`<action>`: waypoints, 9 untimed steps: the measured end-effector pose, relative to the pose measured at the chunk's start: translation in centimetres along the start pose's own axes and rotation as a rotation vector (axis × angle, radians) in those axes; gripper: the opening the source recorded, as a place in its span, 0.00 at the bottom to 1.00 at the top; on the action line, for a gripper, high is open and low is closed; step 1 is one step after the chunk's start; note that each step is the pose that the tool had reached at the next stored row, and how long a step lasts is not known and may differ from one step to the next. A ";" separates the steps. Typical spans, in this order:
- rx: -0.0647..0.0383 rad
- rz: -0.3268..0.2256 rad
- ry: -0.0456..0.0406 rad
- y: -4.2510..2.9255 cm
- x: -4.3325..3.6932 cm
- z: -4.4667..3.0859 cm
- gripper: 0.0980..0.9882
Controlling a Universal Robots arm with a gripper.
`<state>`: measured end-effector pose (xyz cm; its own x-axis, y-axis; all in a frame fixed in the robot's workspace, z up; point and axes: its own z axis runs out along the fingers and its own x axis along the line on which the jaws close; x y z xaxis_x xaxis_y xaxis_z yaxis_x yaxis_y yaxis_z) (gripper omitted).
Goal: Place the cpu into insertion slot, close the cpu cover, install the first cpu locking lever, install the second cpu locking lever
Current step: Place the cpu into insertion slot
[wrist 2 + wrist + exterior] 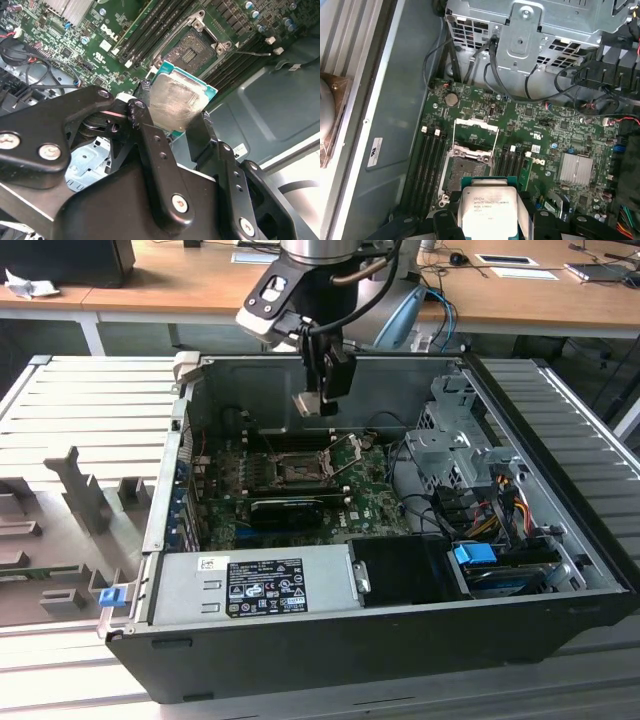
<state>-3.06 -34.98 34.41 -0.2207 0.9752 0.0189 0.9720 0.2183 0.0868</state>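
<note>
Above the insertion slot (466, 172), well clear, your fingers (200, 137) sit clamped on the cpu (487, 207); cpu cover (476, 131) seemingly stands open.

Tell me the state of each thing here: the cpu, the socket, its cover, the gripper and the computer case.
cpu: held in the gripper, up in the air above the board, not yet seated.
insertion slot: empty, pin field uncovered.
cpu cover: swung open, off the slot.
gripper: shut on the cpu's edges.
computer case: lying on its side, side panel off, inside exposed.
</note>
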 end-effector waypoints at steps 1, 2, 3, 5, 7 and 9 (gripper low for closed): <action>0.000 0.000 0.0001 -0.01 0.00 0.08 0.48; 0.000 0.000 0.0001 -0.02 0.00 0.19 0.48; 0.000 0.000 0.0001 -0.03 0.00 0.27 0.48; 0.001 0.000 0.0004 -0.04 -0.01 0.48 0.48; 0.002 0.000 0.0009 -0.06 -0.01 0.67 0.48; 0.002 0.017 0.0008 -0.08 -0.02 0.94 0.48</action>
<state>-3.06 -34.98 33.46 -0.2039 0.9788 0.0212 0.9759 0.2014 0.0842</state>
